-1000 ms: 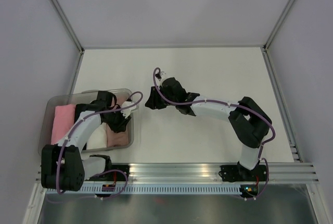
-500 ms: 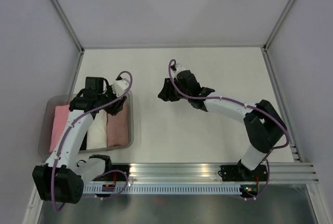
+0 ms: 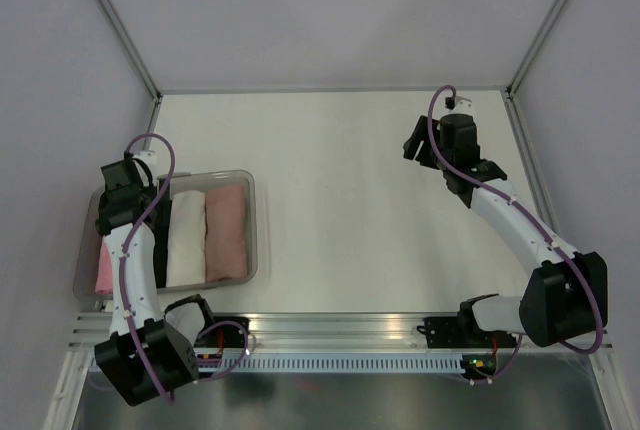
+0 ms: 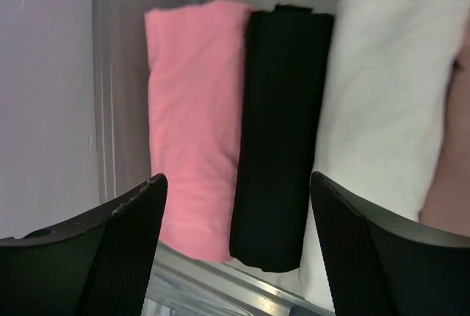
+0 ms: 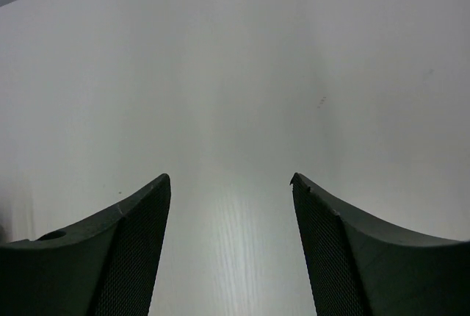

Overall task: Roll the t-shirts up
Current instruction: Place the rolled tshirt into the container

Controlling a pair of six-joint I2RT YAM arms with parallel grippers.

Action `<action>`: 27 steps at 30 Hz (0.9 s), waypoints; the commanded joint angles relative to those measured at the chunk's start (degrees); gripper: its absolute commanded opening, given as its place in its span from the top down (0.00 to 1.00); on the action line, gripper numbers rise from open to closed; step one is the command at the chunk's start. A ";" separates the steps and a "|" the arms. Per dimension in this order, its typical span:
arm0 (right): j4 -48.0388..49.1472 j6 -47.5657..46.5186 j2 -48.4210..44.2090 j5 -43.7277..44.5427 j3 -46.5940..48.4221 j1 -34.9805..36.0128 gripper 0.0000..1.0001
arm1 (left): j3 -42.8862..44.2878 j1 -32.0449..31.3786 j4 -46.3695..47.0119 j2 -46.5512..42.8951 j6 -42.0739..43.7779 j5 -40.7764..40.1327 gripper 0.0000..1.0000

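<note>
The dusty-rose t-shirt point(image 3: 226, 233) lies rolled as a muted-pink bundle at the right side of a clear plastic bin point(image 3: 253, 250). In the left wrist view only a sliver of it shows at the right edge point(image 4: 454, 184). My left gripper point(image 3: 108, 216) is open and empty above the bin's left side, over the bright pink and black rolls point(image 4: 235, 180). My right gripper point(image 3: 415, 146) is open and empty over bare table at the far right; its view point(image 5: 230, 178) shows only the white surface.
In the bin with the rose roll lie a white roll point(image 3: 186, 237), a black roll point(image 4: 283, 132) and a bright pink roll point(image 4: 194, 110). The bin's near rim point(image 4: 220, 281) shows below my left fingers. Metal frame posts and grey walls edge the table.
My left arm has risen out of the bin and swung to its far-left side. My right arm has swept from the table's middle to the far right.
</note>
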 commanded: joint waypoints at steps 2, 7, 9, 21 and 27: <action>-9.05 -1.98 1.09 4.55 0.77 -4.92 0.26 | -0.49 7.85 2.96 2.61 -11.73 -3.87 0.16; -11.89 -3.21 3.47 8.35 2.10 -5.02 0.25 | -0.40 10.69 3.23 0.08 -14.22 -3.61 0.16; -9.44 -2.95 2.77 6.77 1.13 -5.02 0.25 | -1.45 10.69 3.31 -1.33 -13.87 -3.25 0.16; -3.54 -3.38 1.27 3.08 -3.18 -5.02 0.25 | -4.00 10.61 4.28 -5.64 -12.28 -1.14 0.16; -1.96 -3.38 0.83 2.29 -3.88 -4.93 0.25 | -4.62 10.69 4.28 -5.82 -11.49 1.14 0.16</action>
